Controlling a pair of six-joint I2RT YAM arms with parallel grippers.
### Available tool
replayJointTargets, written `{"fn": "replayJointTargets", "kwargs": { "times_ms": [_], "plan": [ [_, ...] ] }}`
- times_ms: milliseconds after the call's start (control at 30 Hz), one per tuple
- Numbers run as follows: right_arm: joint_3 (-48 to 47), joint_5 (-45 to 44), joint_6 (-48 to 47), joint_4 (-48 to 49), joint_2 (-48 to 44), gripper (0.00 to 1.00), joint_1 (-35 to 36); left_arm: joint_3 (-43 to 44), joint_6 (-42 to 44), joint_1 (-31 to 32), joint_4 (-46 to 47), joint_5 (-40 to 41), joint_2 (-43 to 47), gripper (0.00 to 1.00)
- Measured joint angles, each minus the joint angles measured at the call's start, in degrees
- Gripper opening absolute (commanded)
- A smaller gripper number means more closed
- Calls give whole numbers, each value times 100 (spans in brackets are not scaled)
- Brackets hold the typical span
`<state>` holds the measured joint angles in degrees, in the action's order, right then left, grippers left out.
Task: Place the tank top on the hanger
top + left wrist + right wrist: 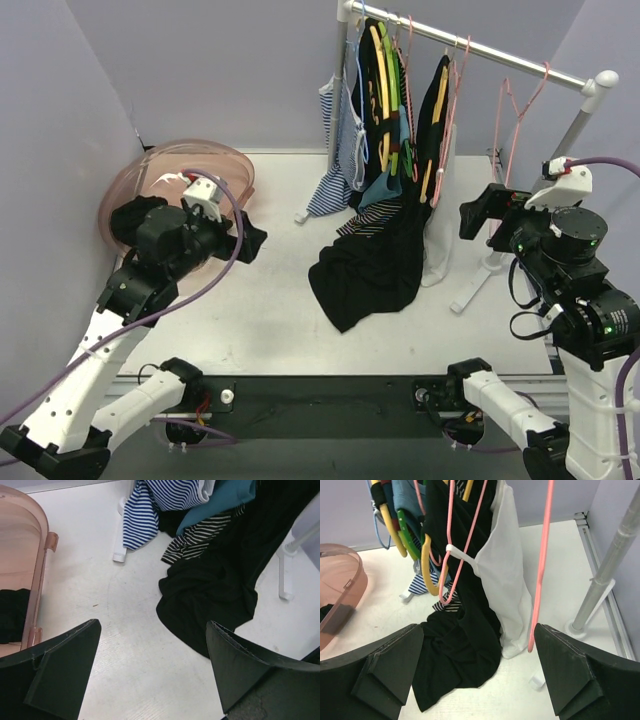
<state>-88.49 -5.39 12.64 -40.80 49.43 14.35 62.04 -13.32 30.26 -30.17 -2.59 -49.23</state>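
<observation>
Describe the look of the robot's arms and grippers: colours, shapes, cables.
The left arm and right arm have white links and black joints. A purple cable trails along each. The left gripper and right gripper have broad black wedge-shaped fingers. Green lights glow on the right arm.

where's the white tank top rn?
Right wrist view, centre: the tank top hangs from the rack just right of the black garment, one strap over a pink hanger.

No legible text (anywhere visible)
</observation>
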Motion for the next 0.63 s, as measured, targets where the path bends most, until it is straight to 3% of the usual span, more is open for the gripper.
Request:
{"fn": "replayJointTargets", "kwargs": {
  "times_ms": [233,633],
  "plan": [
    [90,-538,289,-151,-313,100,0,378,-466,-872,-122,-511,48,97],
    [455,-1150,562,-214,-922,100,0,654,-608,-911,-490,-564,229,97]
  ]
}}
